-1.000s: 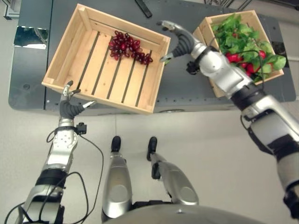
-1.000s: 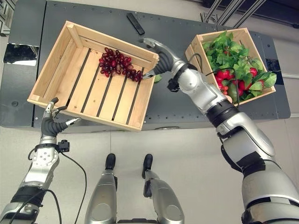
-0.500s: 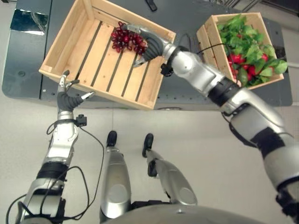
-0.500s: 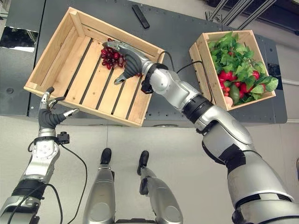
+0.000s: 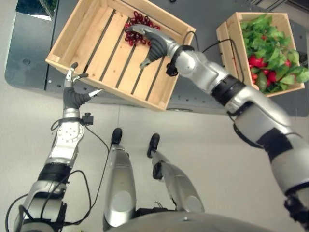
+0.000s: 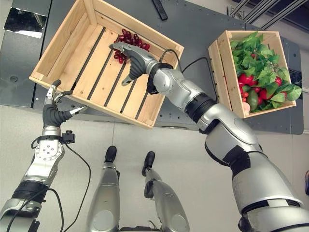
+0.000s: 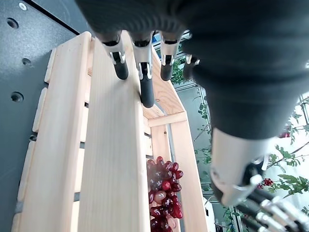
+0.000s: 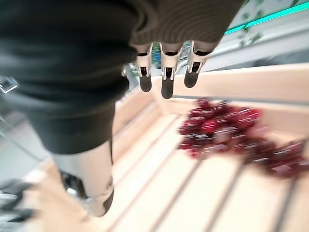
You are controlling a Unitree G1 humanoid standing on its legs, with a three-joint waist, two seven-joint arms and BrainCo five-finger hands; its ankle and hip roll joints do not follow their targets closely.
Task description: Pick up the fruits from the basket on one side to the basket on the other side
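1. Lying against the far wall of the wooden crate (image 6: 53, 63), the red grapes (image 6: 129, 42) sit just under the right hand (image 6: 129, 60), whose fingers are spread and hold nothing.
2. Beside the crate's near rim, the left hand (image 6: 54, 112) hovers, fingers relaxed.
3. Right of the crate stands a smaller crate (image 6: 227, 82) of leafy greens (image 6: 258, 63).

— Where do the head's two eyes look from?
— High up, straight down on the wooden crate (image 5: 116, 53) and the dark table (image 6: 193, 21); both share that.
— And the wrists?
— Each looks along its own hand from close in; both catch the red grapes (image 7: 164, 198).
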